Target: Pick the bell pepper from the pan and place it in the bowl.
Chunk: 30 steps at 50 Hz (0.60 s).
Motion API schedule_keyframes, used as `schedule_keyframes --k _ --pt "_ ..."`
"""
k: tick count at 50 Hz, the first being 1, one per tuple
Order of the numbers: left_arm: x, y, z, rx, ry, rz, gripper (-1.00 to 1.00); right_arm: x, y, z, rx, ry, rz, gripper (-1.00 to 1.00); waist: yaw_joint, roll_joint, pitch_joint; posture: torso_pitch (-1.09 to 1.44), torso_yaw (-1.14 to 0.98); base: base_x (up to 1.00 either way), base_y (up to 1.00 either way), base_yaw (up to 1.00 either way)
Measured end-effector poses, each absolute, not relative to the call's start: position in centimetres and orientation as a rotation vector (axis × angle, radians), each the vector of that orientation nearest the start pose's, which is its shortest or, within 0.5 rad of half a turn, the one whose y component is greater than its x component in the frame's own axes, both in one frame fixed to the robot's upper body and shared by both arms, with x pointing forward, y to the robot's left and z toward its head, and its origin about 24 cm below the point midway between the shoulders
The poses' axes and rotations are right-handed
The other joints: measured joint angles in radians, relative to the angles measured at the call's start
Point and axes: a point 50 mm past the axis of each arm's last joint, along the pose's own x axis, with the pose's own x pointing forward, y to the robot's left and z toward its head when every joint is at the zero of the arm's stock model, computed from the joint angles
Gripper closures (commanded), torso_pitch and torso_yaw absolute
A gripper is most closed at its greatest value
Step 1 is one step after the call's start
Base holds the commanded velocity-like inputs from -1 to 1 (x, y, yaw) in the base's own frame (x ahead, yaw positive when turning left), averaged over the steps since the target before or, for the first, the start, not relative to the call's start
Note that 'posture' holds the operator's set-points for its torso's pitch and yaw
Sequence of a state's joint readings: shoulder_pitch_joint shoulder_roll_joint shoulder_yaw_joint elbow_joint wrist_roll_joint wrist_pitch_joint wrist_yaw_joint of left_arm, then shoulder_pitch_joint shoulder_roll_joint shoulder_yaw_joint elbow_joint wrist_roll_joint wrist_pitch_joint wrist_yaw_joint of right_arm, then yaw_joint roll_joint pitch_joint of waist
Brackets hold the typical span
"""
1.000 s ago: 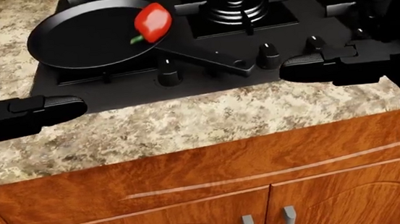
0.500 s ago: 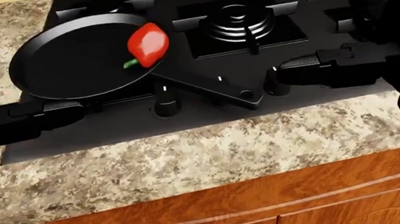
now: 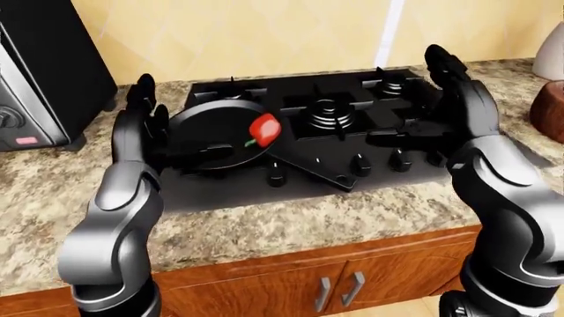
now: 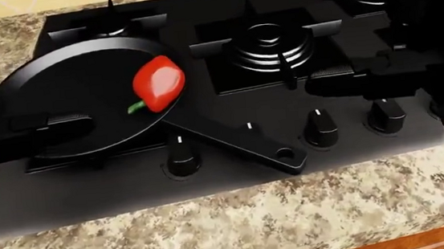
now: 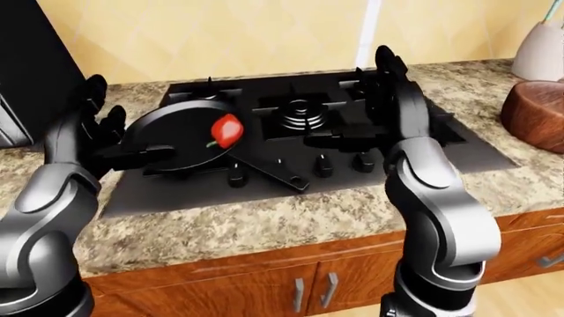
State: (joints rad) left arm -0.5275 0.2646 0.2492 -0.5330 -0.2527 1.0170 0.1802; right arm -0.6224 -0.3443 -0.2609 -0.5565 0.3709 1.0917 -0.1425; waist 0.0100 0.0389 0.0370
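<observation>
A red bell pepper (image 4: 156, 85) with a green stem lies at the right rim of the black pan (image 4: 65, 90), which sits on the stove's left burner; the pan handle (image 4: 248, 143) points down-right. My left hand (image 3: 163, 125) stands open at the pan's left edge, thumb reaching over the pan, and touches nothing. My right hand (image 5: 362, 105) hangs open over the middle burners, right of the pepper and apart from it. A brown wooden bowl (image 5: 537, 105) rests on the counter at the far right of the right-eye view.
The black gas stove (image 4: 263, 42) has a row of knobs (image 4: 319, 129) along its lower edge. A dark appliance (image 3: 44, 66) stands on the granite counter (image 5: 264, 224) at the left, a white vase (image 5: 537, 49) behind the bowl. Wooden cabinet doors lie below.
The whole head view has shifted down as the camera moved closer to the stove. Both open hands now reach over the stove, the left thumb over the pan.
</observation>
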Motion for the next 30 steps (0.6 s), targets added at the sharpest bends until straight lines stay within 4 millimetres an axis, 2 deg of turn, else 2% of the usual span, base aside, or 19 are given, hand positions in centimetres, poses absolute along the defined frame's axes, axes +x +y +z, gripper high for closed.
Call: schedule_keyframes --k 4,7,8,9,11,13,15,17,18,19,23,30 --pt "28.3 19.4 22.4 0.015 -0.104 0.148 -1.0 28.1 -19.3 25.5 -0.031 -0.161 -0.056 -1.0 0.005 -0.045 0.0 0.0 0.0 0.17 0.0 0.0" --pt "28.5 19.4 22.8 0.014 -0.118 0.147 -1.0 28.1 -19.3 25.8 -0.032 -0.176 -0.055 -1.0 0.008 -0.1 -0.009 0.0 0.0 0.17 0.0 0.0" --pt "28.5 19.1 22.6 0.009 -0.115 0.139 -1.0 28.0 -19.4 25.7 -0.033 -0.174 -0.061 -1.0 -0.001 -0.084 -0.004 0.0 0.0 0.17 0.0 0.0" --pt "28.6 18.9 22.2 0.01 -0.103 0.128 -1.0 28.1 -19.5 25.5 -0.03 -0.163 -0.067 -1.0 -0.007 -0.077 0.002 0.0 0.0 0.16 0.0 0.0" --pt "28.8 18.5 21.7 0.01 -0.072 0.104 -1.0 28.3 -19.9 25.0 -0.027 -0.132 -0.086 -1.0 -0.014 -0.085 0.005 0.0 0.0 0.17 0.0 0.0" --pt "28.9 18.5 21.6 0.01 -0.065 0.099 -1.0 28.4 -20.0 25.0 -0.031 -0.125 -0.092 -1.0 -0.013 -0.077 0.0 0.0 0.0 0.04 0.0 0.0" --pt "28.7 18.7 22.2 0.01 -0.091 0.108 -1.0 28.2 -19.8 25.5 -0.037 -0.153 -0.088 -1.0 -0.013 -0.066 0.012 0.0 0.0 0.0 0.0 0.0" --pt "28.6 18.8 22.5 0.01 -0.114 0.117 -1.0 28.1 -19.6 25.8 -0.04 -0.173 -0.082 -1.0 -0.019 -0.043 0.019 0.0 0.0 0.0 0.0 0.0" --pt "28.6 18.6 22.5 0.003 -0.115 0.117 -1.0 28.1 -19.6 25.7 -0.039 -0.173 -0.08 -1.0 -0.017 -0.019 0.011 0.0 0.0 0.0 0.0 0.0" --pt "28.6 18.4 22.5 0.003 -0.118 0.114 -1.0 28.2 -19.4 25.5 -0.035 -0.168 -0.071 -1.0 -0.017 -0.006 0.005 0.0 0.0 0.0 0.0 0.0" --pt "28.4 18.6 22.5 0.008 -0.117 0.112 -1.0 28.4 -19.1 24.6 -0.034 -0.117 -0.044 -1.0 -0.009 -0.02 0.002 0.0 0.0 0.0 0.0 0.0" --pt "28.3 19.2 22.5 0.018 -0.109 0.135 -1.0 27.9 -19.6 25.3 -0.034 -0.16 -0.079 -1.0 -0.007 -0.029 -0.005 0.0 0.0 0.0 0.0 0.0"
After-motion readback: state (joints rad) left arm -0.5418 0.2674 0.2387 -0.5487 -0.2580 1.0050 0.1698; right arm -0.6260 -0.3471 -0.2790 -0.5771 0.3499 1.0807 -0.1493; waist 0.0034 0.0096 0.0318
